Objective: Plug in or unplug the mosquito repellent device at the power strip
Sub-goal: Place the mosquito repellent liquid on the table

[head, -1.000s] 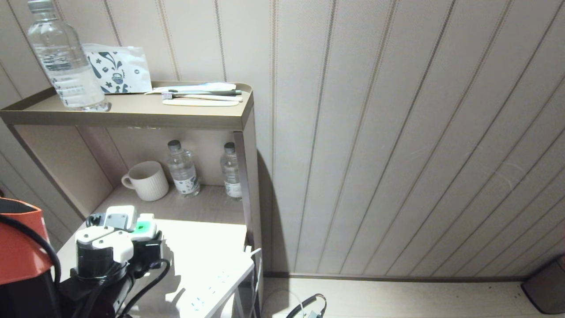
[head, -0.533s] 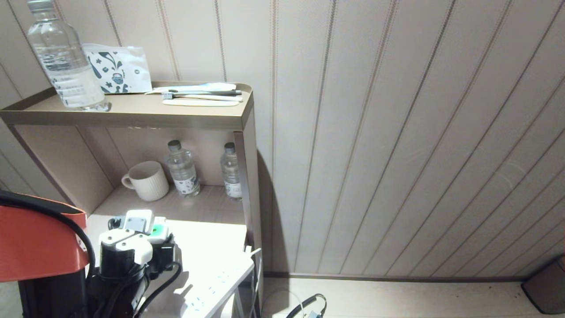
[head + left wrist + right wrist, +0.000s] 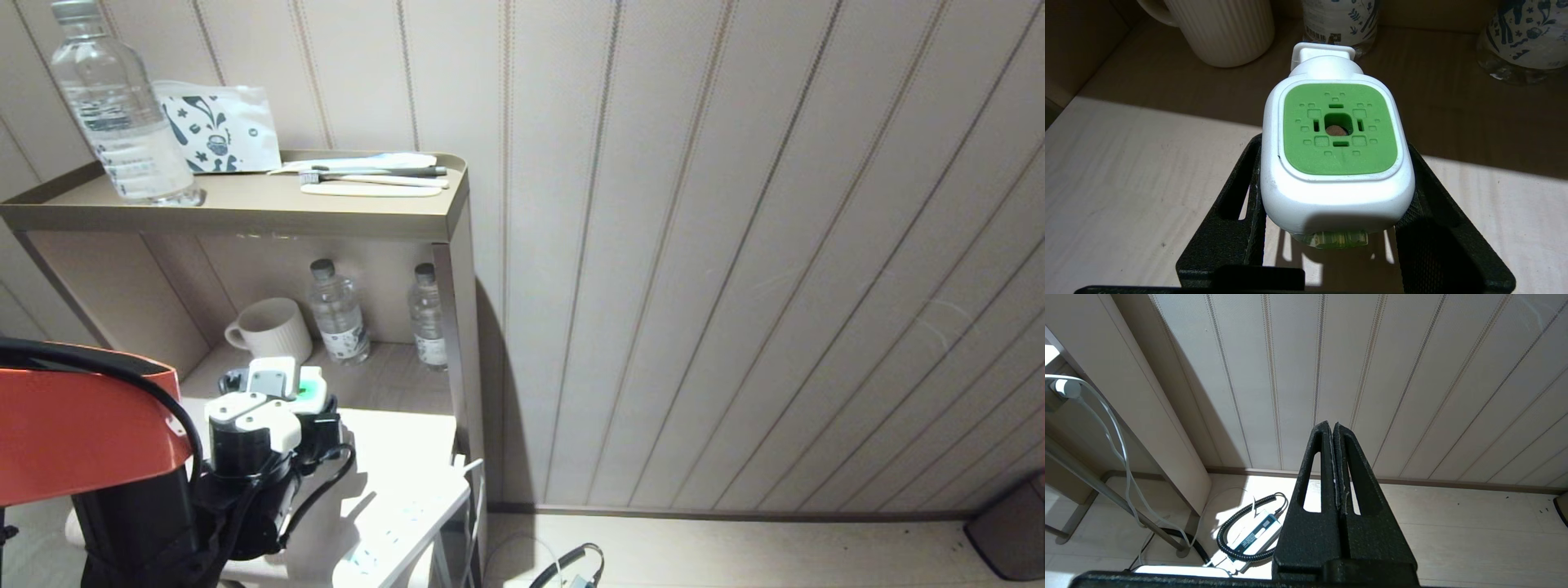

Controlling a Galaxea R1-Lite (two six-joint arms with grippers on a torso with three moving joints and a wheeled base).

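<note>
The mosquito repellent device (image 3: pixel 1337 134), a white rounded head with a green centre over a greenish bottle, is clamped between the black fingers of my left gripper (image 3: pixel 1333 149). It hangs a little above the lower shelf, its white plug end pointing toward the mug. In the head view the mosquito repellent device (image 3: pixel 308 392) and left gripper (image 3: pixel 304 406) are at the lower left. The white power strip (image 3: pixel 392 539) lies nearer the shelf's front right edge, apart from the device. My right gripper (image 3: pixel 1333 426) is shut and empty, low over the floor by the wall.
A ribbed cream mug (image 3: pixel 269 333) and two small water bottles (image 3: pixel 336 310) (image 3: pixel 426 314) stand at the back of the lower shelf. The top shelf (image 3: pixel 245 214) bears a large bottle (image 3: pixel 122 106), a pouch and toothbrushes. A coiled cable with adapter (image 3: pixel 1249 535) lies on the floor.
My left arm has carried the device further back over the shelf, toward the mug. The right arm has stayed still.
</note>
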